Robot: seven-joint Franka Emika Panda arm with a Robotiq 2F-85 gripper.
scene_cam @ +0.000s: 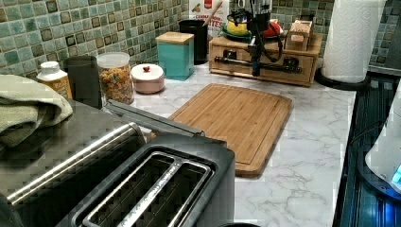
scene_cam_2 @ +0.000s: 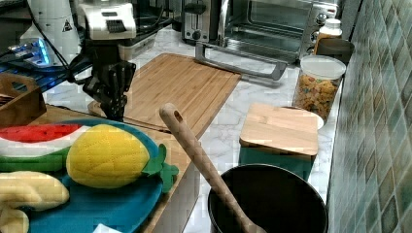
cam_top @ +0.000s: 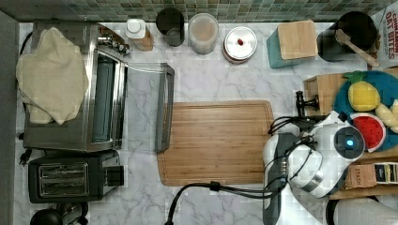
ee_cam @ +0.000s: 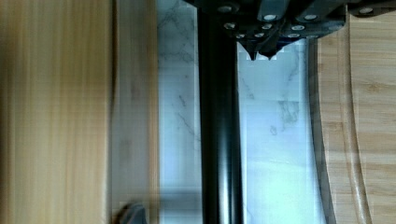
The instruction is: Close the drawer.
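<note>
Marble counter [scene_cam: 307,156], fingers [ee_cam: 256,50] pressed together beside the drawer [scene_cam: 265,64] handle bar [ee_cam: 219,140].

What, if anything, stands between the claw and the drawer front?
Nothing visible: the claw hangs right at the drawer's black handle bar, with bare marble counter alongside it.

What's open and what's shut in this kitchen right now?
drawer: pushed in, looks closed.
gripper: shut, beside the drawer's black handle.
toaster oven door: open, folded down flat.
teal box: lid on.
cereal jar: lid on.
toaster: slots empty.
</note>
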